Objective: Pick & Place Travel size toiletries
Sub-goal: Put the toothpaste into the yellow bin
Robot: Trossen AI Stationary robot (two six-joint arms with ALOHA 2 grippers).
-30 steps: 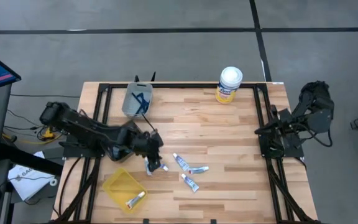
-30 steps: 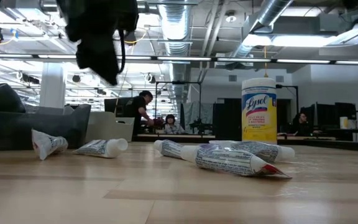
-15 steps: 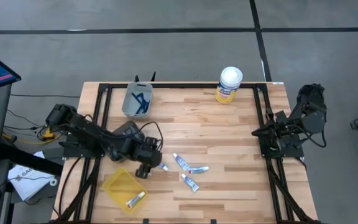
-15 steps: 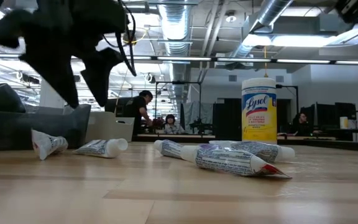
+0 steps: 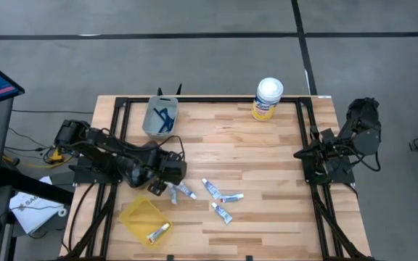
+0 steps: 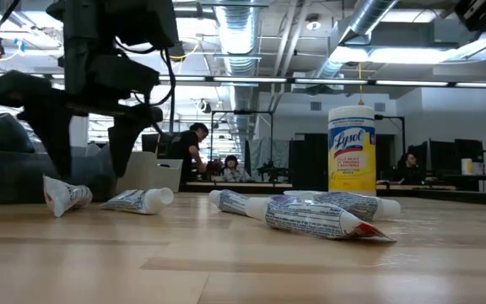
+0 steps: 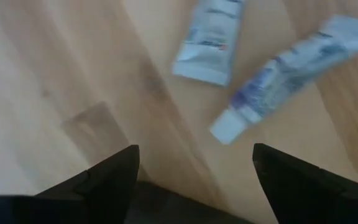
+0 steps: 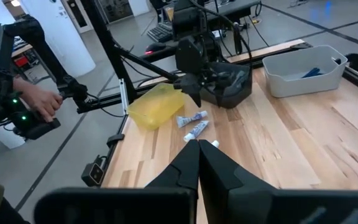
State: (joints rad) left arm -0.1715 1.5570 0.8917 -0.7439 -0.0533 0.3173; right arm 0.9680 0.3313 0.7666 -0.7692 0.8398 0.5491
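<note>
Several small white tubes lie flat on the wooden table: two close together point(image 7: 211, 38) point(image 7: 286, 67), others toward the middle point(image 5: 210, 188) point(image 5: 231, 197) point(image 5: 221, 212). My left gripper point(image 5: 161, 190) points down, open, low over bare wood just left of the nearest tubes point(image 5: 186, 192). In the low view its fingers point(image 6: 53, 139) hang above the leftmost tube point(image 6: 66, 196) without touching it. One tube point(image 5: 158, 232) lies in the yellow tray point(image 5: 138, 214). Blue razors lie in the grey bin point(image 5: 151, 125). My right gripper point(image 8: 197, 165) is shut, held high off the table's right edge.
A tall yellow canister with a white lid point(image 5: 268, 98) stands at the far edge, right of the middle. Black frame rails run along the table's left and right sides. A person's hand point(image 8: 42, 99) shows beyond the table's left side. Bare wood lies right of the tubes.
My left gripper has come down toward the table and shifted a little toward the left edge. It has rolled about its own axis, and its fingers have spread open. The tubes have stayed where they lay.
</note>
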